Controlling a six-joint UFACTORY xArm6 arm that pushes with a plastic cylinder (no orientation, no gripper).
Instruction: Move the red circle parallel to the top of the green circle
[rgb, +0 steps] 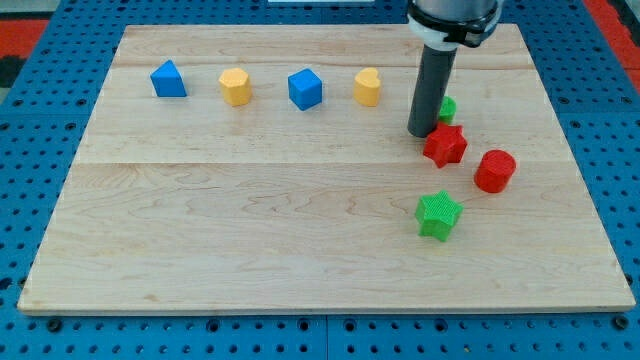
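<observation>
The red circle (494, 170) is a short red cylinder at the view's right on the wooden board (250, 220). The green circle (447, 108) lies above and left of it, mostly hidden behind my rod. My tip (421, 133) rests on the board just left of the green circle and just above-left of a red star (445, 145). The red star sits between the green circle and the red circle. My tip is well left of the red circle and does not touch it.
A green star (438, 215) lies below the red star. Along the view's top stand a blue triangle (168, 79), a yellow hexagon (235, 87), a blue cube (305, 89) and a yellow heart (367, 87). A blue pegboard surrounds the board.
</observation>
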